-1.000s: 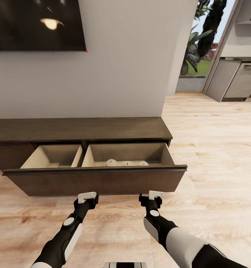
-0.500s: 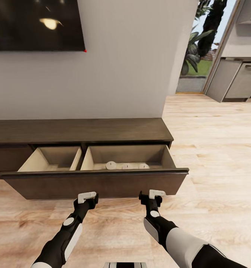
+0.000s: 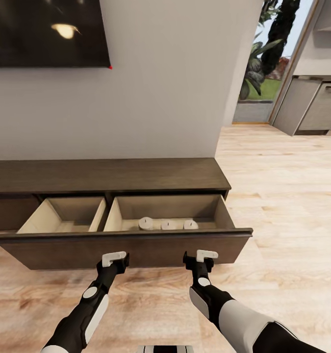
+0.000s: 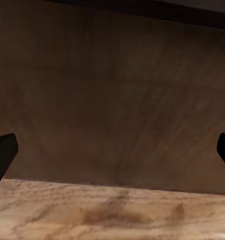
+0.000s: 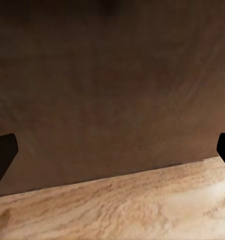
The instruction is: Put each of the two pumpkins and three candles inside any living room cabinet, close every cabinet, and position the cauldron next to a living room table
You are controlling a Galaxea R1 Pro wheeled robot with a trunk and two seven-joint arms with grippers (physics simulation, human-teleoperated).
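No text, label, brand or number can be read anywhere — not on any surface shown.

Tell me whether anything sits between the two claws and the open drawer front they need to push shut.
Nothing visible does. The left claw and right claw both face the dark drawer front with bare floor below. Inside, three candles lie low in the right compartment, beneath the rim, so they should not block closing.
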